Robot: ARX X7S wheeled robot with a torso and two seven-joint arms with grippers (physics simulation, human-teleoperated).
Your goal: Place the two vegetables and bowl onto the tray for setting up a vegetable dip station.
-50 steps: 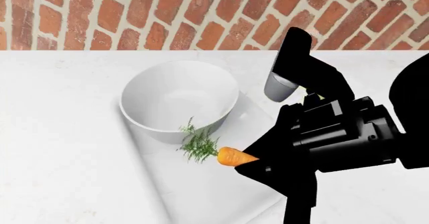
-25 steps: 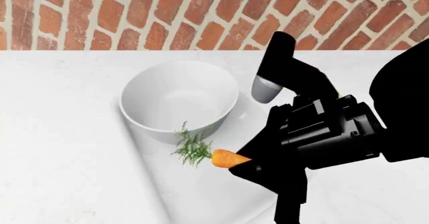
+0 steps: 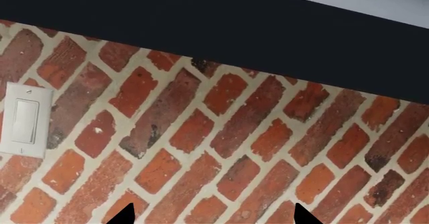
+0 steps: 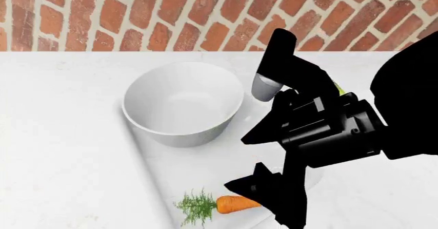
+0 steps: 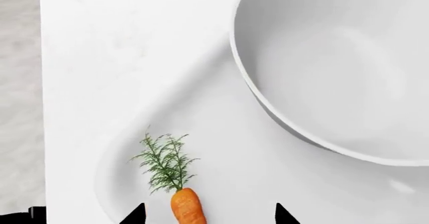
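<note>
The white bowl (image 4: 181,103) stands on the far part of the white tray (image 4: 205,167). The orange carrot (image 4: 236,204) with green leaves lies on the tray's near end. My right gripper (image 4: 245,162) is open just above it, not touching it. In the right wrist view the carrot (image 5: 188,209) lies between the spread fingertips of the gripper (image 5: 209,215), with the bowl (image 5: 335,68) beside it on the tray (image 5: 100,58). A sliver of green, probably the cucumber (image 4: 339,89), shows behind my right arm. My left gripper (image 3: 211,215) is open, empty, and faces the wall.
The tray lies on a white counter (image 4: 55,162) backed by a red brick wall (image 4: 137,13). The left wrist view shows a white light switch (image 3: 23,119) on the bricks under a dark overhang (image 3: 201,23). My right arm covers the counter's right side.
My right gripper carried the carrot toward the tray's near end, then opened. The carrot has dropped out of the fingers and now lies on the tray. The bowl has not moved.
</note>
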